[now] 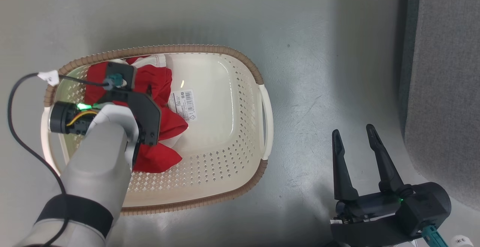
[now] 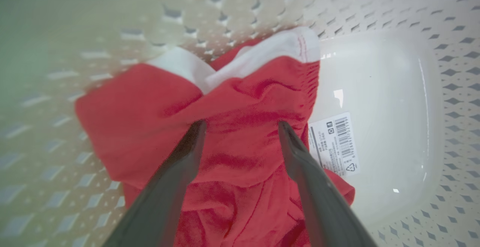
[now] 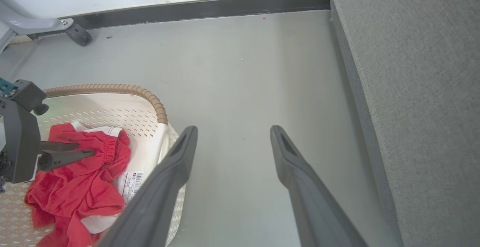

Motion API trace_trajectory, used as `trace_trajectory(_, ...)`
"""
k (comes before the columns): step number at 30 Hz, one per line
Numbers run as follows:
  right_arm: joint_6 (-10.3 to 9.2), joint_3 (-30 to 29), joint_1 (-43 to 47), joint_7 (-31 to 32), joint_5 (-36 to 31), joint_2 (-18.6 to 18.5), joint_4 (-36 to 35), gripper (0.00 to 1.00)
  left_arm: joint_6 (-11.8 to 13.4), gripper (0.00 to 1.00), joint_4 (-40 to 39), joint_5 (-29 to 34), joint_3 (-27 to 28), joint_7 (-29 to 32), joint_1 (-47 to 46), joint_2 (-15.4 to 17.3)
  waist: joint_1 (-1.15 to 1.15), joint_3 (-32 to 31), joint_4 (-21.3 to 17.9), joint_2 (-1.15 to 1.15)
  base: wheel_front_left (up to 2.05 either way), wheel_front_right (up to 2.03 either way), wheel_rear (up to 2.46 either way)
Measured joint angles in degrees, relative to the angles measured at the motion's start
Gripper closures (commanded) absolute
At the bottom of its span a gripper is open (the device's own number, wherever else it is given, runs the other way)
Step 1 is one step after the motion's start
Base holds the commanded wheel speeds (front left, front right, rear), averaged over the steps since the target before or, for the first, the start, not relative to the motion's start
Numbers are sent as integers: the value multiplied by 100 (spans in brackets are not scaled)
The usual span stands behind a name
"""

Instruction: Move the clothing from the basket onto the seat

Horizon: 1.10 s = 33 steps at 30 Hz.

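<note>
Red clothing with white trim (image 1: 170, 123) lies bunched in the left half of the cream basket (image 1: 180, 48) on the floor. My left gripper (image 2: 242, 125) reaches down into the basket, open, both fingers still above the red fabric (image 2: 240, 101). The right wrist view shows those fingers (image 3: 67, 157) over the clothing (image 3: 75, 190). My right gripper (image 1: 352, 129) hovers open over bare floor between the basket and the grey seat (image 1: 446, 89), holding nothing. The seat (image 3: 420, 89) rises along the right edge.
A barcode sticker (image 1: 182, 105) sits on the basket's bare bottom to the right of the garments. A black cable (image 1: 15, 127) loops left of the basket. A caster on a grey frame (image 3: 77, 35) stands by the dark baseboard (image 3: 206, 9).
</note>
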Motion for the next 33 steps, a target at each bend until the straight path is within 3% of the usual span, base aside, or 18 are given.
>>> trace_trajectory(8, -1, 90, 2, 0, 55, 1, -45, 0, 44, 0, -23, -334, 321, -174, -206, -63, -1, 19, -12, 0, 0, 0, 0)
trace_trajectory(30, -8, 159, 5, 0, 214, 2, -81, 0, 137, 0, 93, -437, 363, -240, -291, -152, -1, 34, -130, 0, 0, 0, 0)
trace_trajectory(31, -8, 157, 9, 0, 214, 2, -83, 0, 137, 3, 101, -450, 368, -238, -292, -152, -1, 35, -133, 0, 0, 0, 0)
trace_trajectory(33, -8, 154, 18, 0, 214, 2, -89, 0, 137, 100, 118, -459, 374, -192, -292, -153, -1, 37, -138, 0, 0, 0, 0)
